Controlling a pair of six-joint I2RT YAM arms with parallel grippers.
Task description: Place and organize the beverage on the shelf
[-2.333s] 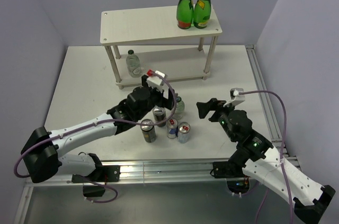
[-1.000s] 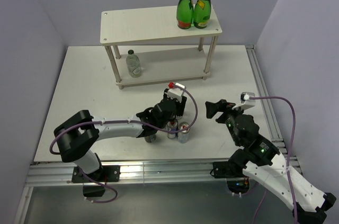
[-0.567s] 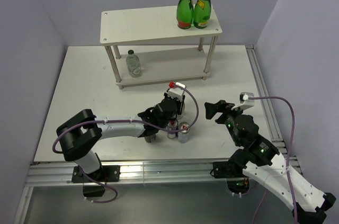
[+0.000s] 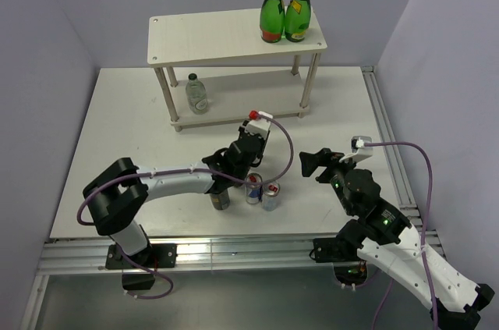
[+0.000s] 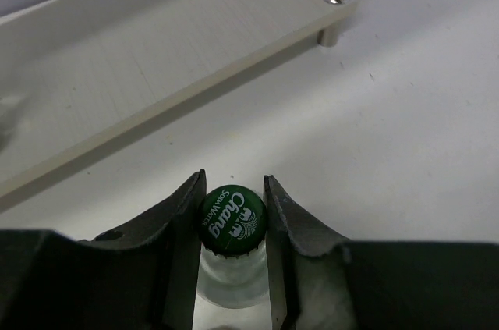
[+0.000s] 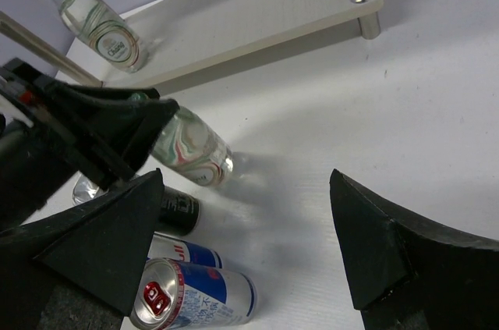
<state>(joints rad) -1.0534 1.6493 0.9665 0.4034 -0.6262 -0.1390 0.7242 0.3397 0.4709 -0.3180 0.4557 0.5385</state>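
Saw the left gripper (image 5: 232,183) closed on the neck of 1 clear bottle (image 6: 191,149), upright, near the cans (image 4: 261,189), short of the shelf (image 4: 210,37). Found the right gripper (image 6: 248,189) gaping, holding nothing. Judged it best to keep the bottle upright, keep low under the top board, and set down just beside the 2nd bottle (image 4: 196,94) on the lower board.
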